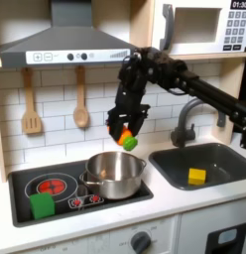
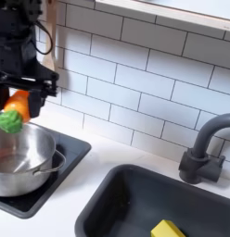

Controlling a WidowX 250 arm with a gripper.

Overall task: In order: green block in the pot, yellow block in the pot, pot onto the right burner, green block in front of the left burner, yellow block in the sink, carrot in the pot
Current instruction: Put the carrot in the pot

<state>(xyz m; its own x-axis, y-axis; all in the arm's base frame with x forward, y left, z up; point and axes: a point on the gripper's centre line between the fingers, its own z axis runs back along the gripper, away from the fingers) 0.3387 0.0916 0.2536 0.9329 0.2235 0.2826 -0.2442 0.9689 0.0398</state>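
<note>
My gripper is shut on the orange carrot and holds it in the air just above the steel pot. In the second exterior view the gripper hangs over the pot, and the carrot points its green end down toward the pot's opening. The pot stands on the right burner of the black stove. The green block rests at the stove's front left, in front of the left burner. The yellow block lies in the sink.
A grey faucet rises behind the sink. Two wooden utensils hang on the tiled wall under the range hood. A microwave sits at the upper right. Red stove knobs lie in front of the pot.
</note>
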